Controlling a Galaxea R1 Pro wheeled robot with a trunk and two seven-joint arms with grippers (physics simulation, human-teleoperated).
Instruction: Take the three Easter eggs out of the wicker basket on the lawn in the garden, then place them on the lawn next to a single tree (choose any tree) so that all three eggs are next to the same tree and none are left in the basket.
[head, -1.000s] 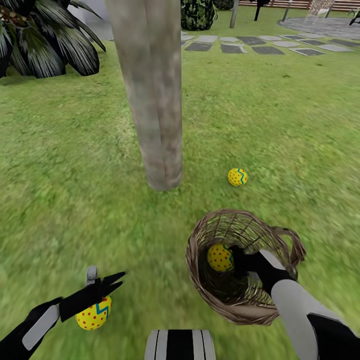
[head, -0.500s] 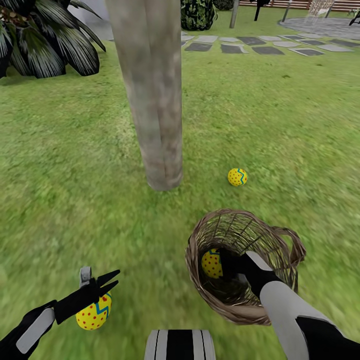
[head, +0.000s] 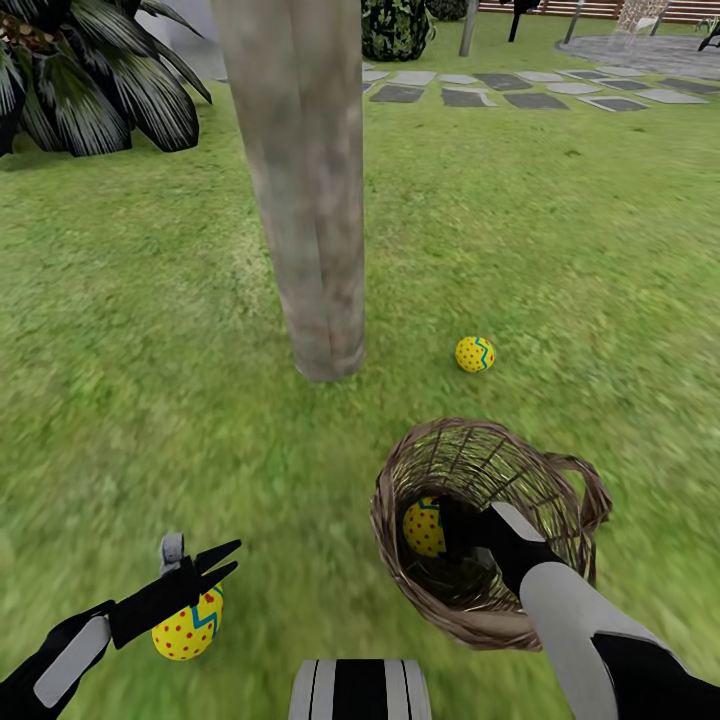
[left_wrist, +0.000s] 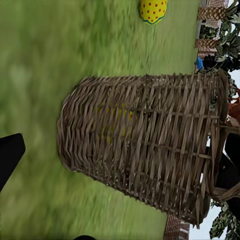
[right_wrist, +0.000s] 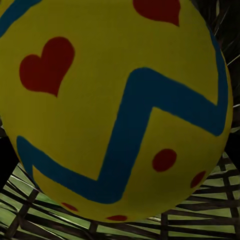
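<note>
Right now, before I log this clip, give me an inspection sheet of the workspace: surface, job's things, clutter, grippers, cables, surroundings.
Surface: lawn, short mottled green grass.
Job's things: wicker basket tipped on the grass, mouth facing the camera, one Easter egg inside; second egg on the grass right of the tree trunk; third egg on the grass under the left arm.
Clutter: nothing seen.
Grippers: left gripper open above the third egg; right gripper inside the basket at the egg, grip cannot be told.
Cables: nothing seen.
Surroundings: spiky dark plant far left, stone path beyond, slatted fence at the back.
</note>
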